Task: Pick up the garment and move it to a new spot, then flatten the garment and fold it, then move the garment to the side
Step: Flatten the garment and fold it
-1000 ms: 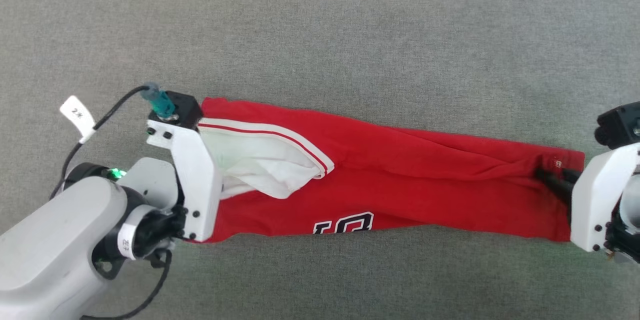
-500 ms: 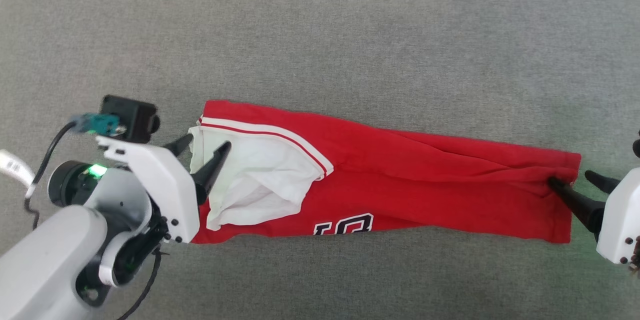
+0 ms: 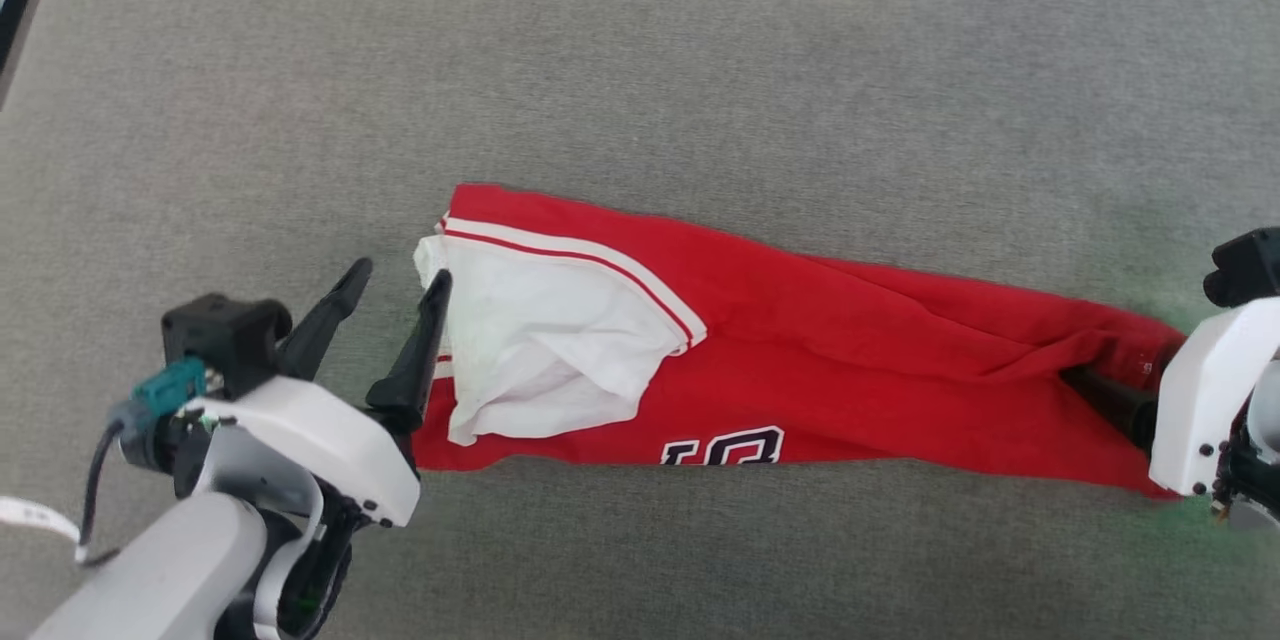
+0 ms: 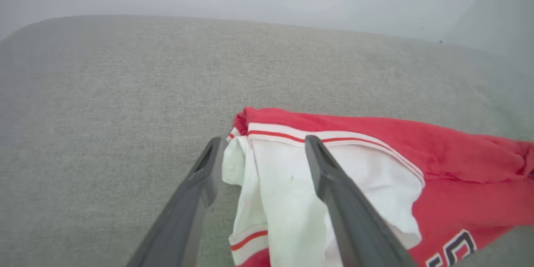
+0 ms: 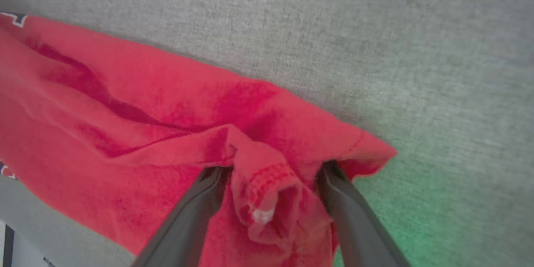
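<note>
The garment [image 3: 850,350] looks soft, light, limp; best pinched at its ends. Left end effector [image 3: 400,272] and right end effector [image 5: 271,169] stand open.

White brackets [image 3: 310,430], black screws [image 3: 1200,448]; dark tapered fingers [image 3: 425,340]; teal plug [image 3: 165,395], black cable [image 3: 92,480].

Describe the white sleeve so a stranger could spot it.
On the grey surface lies a red garment in a strip. At its end by the left gripper, a white sleeve lies on top: the only big white patch, edged with a red stripe.
</note>
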{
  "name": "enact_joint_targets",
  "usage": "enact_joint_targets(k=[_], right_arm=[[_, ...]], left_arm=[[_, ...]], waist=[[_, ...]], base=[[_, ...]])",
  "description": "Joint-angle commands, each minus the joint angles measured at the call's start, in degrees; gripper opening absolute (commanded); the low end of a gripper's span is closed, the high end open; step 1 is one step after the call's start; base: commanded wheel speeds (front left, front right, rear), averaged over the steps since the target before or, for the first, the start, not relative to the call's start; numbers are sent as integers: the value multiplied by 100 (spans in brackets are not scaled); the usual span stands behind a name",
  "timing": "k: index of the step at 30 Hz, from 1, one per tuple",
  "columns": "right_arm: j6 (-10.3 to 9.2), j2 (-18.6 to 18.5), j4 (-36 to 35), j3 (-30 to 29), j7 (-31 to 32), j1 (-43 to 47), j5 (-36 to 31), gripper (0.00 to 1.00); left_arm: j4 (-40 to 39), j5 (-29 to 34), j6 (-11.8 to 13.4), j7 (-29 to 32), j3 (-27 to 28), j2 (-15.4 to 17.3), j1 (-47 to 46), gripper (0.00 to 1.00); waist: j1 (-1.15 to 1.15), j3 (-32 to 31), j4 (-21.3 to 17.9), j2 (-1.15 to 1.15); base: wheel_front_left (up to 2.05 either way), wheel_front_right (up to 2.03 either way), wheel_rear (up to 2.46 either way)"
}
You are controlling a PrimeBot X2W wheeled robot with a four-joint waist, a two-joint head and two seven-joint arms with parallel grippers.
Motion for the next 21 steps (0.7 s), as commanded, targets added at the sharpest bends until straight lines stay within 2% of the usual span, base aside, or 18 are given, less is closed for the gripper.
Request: enact_joint_targets(k=[1,3,8,14,21], right_arm=[[2,132,305,330,42,68,96,63],[3,66,415,517,-1,23,210,0],[0,-202,472,438,-156,-137,529,0],[-11,-468,389,74,-194,-194,791,0],[-4,-817,472,-688,-230,-73,843,0]], left_arm=[[77,114,5,-204,30,-51,90,100],[199,194,-30,-554,82,-155,175,100],[492,299,-113,-1019,283,-399,419,100],[635,614,-318,-1101,743,-711,709,100],[614,1391,-866,-1108,1697,-1348,1267,100]], waist=[[0,5,61,0],[0,0,107,0],[0,-35,150,0],[0,-96,78,0],[0,-150,-28,0]], base=[[0,0,0],[0,0,0],[0,0,0],[0,0,0],[0,0,0]])
